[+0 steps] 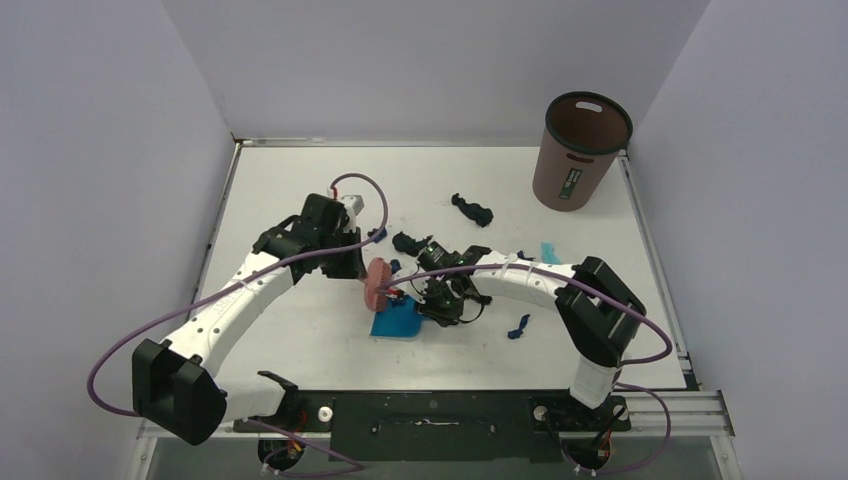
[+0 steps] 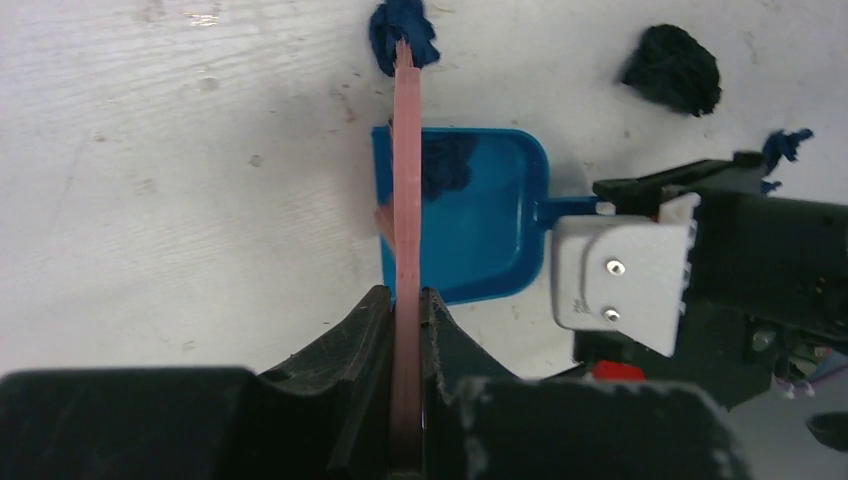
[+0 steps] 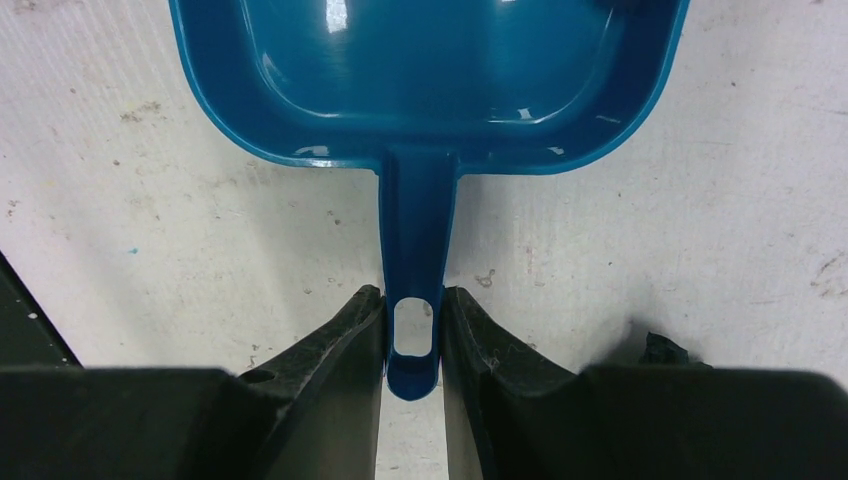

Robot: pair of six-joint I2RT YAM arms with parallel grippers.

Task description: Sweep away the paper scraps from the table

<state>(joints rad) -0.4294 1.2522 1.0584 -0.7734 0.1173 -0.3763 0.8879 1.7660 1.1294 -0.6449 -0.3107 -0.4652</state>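
Note:
My left gripper (image 2: 405, 305) is shut on the handle of the pink hand brush (image 2: 405, 180), which shows edge-on over the mouth of the blue dustpan (image 2: 490, 230). My right gripper (image 3: 413, 335) is shut on the dustpan's handle (image 3: 415, 240), and the pan lies flat on the white table (image 1: 300, 340). One dark blue paper scrap (image 2: 447, 165) lies inside the pan. Another (image 2: 402, 30) sits at the brush tip. Black scraps (image 1: 472, 209) (image 1: 408, 243), a light-blue strip (image 1: 549, 252) and a dark blue bit (image 1: 517, 327) lie around. In the top view the left gripper (image 1: 360, 268) and right gripper (image 1: 428, 306) meet mid-table.
A brown waste bin (image 1: 580, 150) stands upright at the table's far right corner. Grey-lilac walls close in the left, back and right sides. A black scrap (image 3: 660, 350) lies just right of my right fingers. The arms' purple cables loop above the near table.

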